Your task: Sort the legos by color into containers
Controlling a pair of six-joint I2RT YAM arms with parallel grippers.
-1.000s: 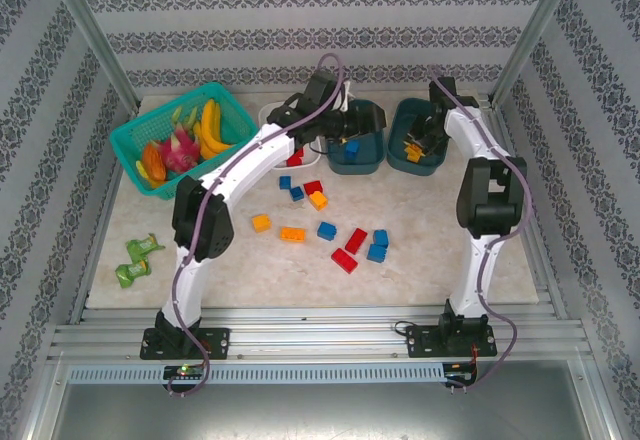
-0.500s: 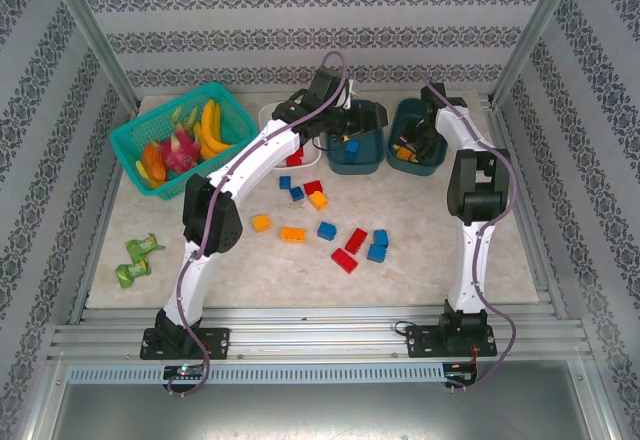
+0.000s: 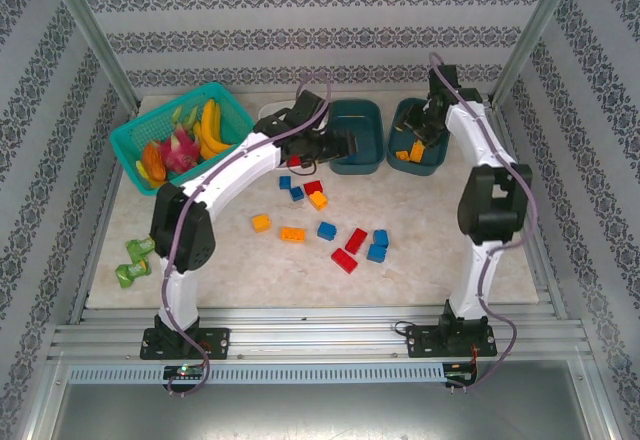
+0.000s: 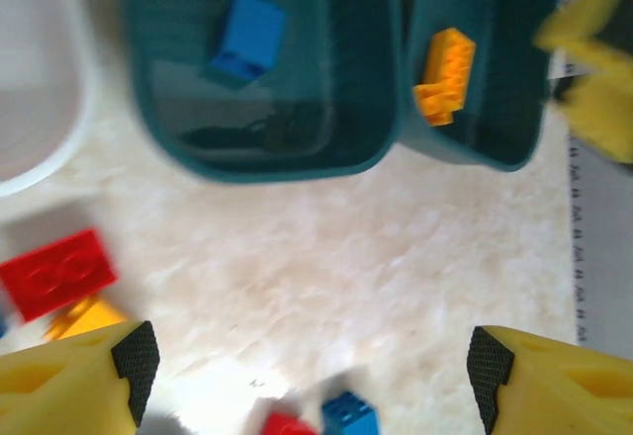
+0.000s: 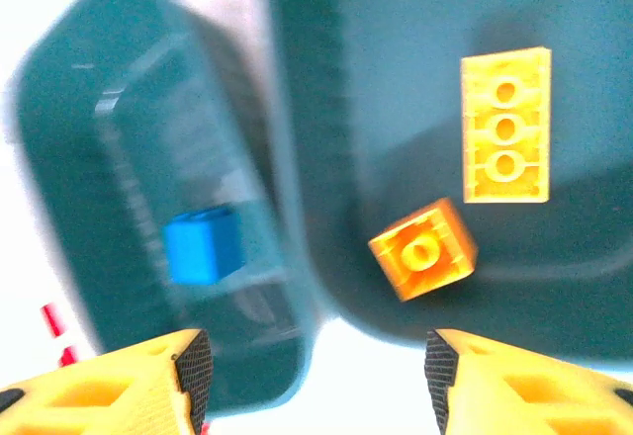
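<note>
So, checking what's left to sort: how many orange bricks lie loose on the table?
3. One orange brick beside a red brick; a second orange brick farthest left; a third orange brick just right of it. The left arm may hide more.

Top external: high at near edge, looking down over whole tabletop (image 3: 430, 230). Left and right wrist: close, steep downward, blurred; both share the blue-brick tub (image 4: 361, 79) and orange-brick tub (image 4: 504, 59).
</note>
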